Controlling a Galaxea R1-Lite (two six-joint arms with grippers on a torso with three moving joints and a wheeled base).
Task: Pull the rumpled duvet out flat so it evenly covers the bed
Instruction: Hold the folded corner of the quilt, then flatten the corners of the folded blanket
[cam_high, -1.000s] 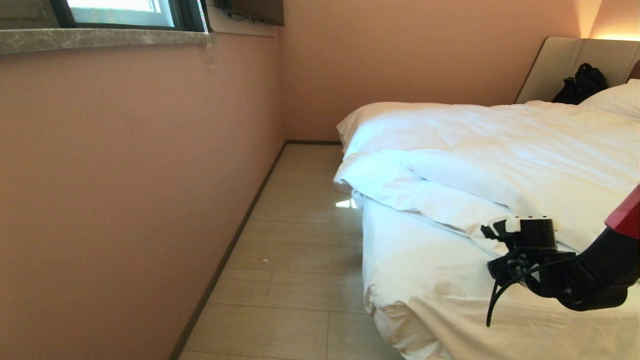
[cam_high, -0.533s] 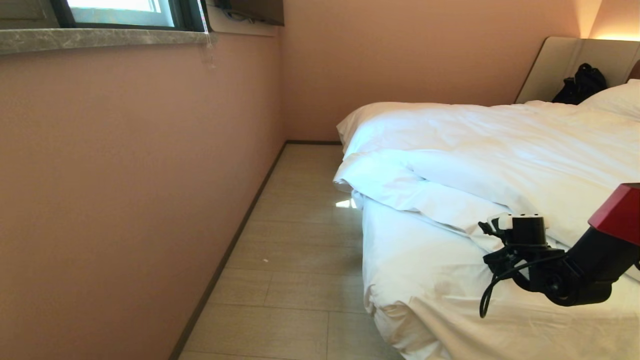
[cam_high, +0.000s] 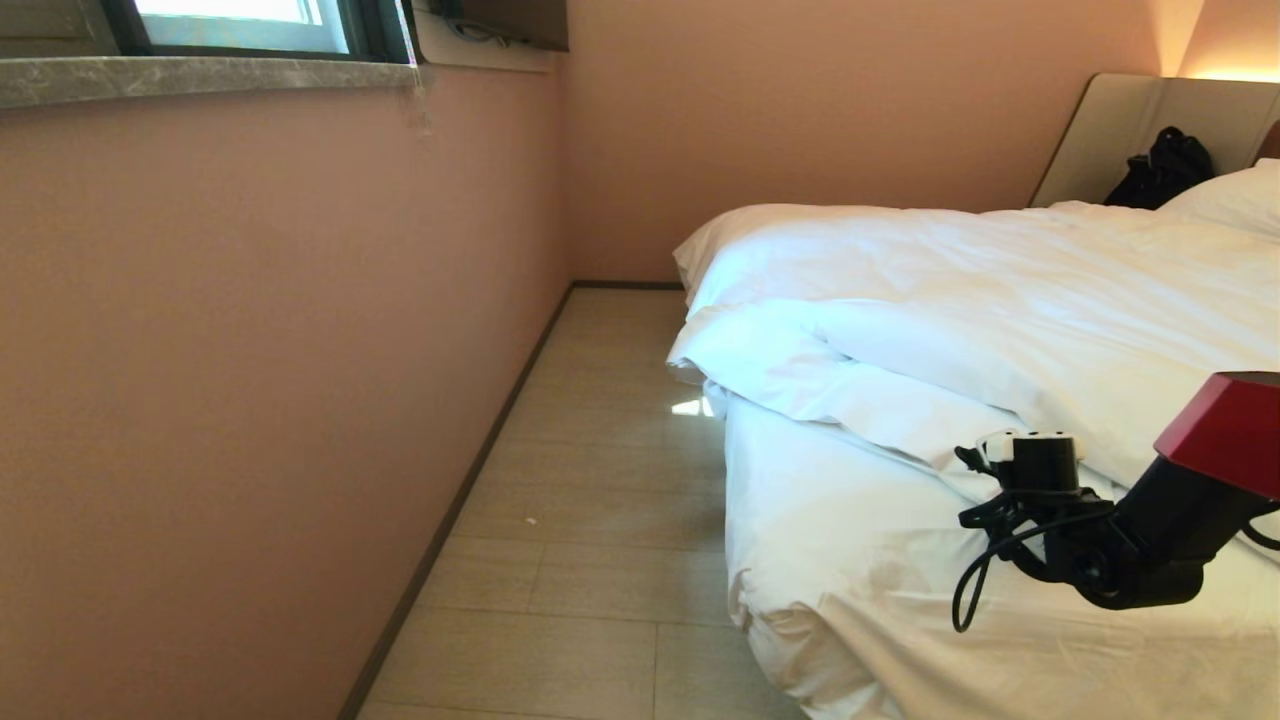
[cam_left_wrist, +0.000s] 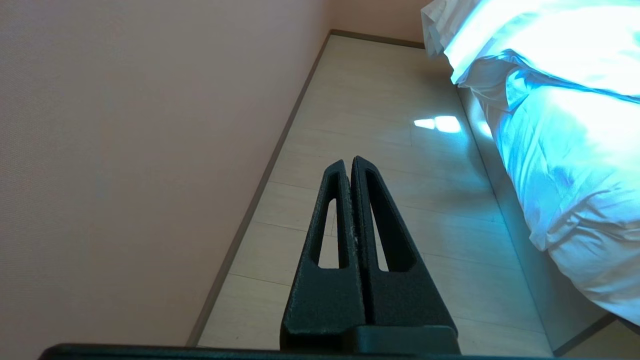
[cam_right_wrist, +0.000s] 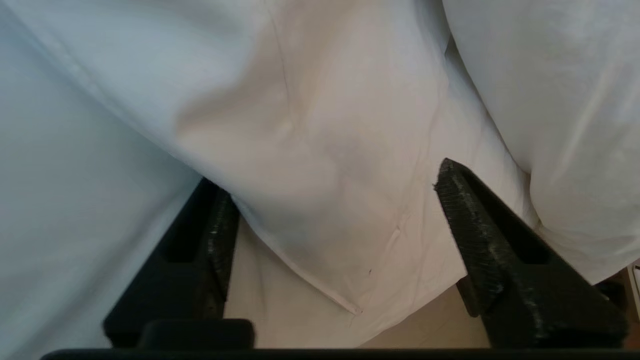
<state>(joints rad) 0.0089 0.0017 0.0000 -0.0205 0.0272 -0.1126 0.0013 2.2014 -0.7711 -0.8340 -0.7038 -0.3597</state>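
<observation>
The white duvet (cam_high: 1000, 300) lies rumpled on the bed (cam_high: 850, 540), its near edge folded back in a thick roll so the bare mattress sheet shows at the foot. My right gripper (cam_high: 972, 490) hangs over the sheet just in front of that folded edge. In the right wrist view it (cam_right_wrist: 330, 176) stands open, and a corner of the duvet (cam_right_wrist: 325, 125) lies between the two fingers without being pinched. My left gripper (cam_left_wrist: 348, 161) is shut and empty, held over the floor beside the bed, away from the duvet (cam_left_wrist: 550, 50).
A pink wall (cam_high: 250, 350) runs along the left, with a narrow strip of wooden floor (cam_high: 600, 500) between it and the bed. A pillow (cam_high: 1235, 195) and a black bag (cam_high: 1160, 170) rest against the beige headboard (cam_high: 1110, 130).
My right arm has reached a little farther left over the bed toward the duvet's folded edge, bringing more of its red forearm into view. The duvet itself has not moved.
</observation>
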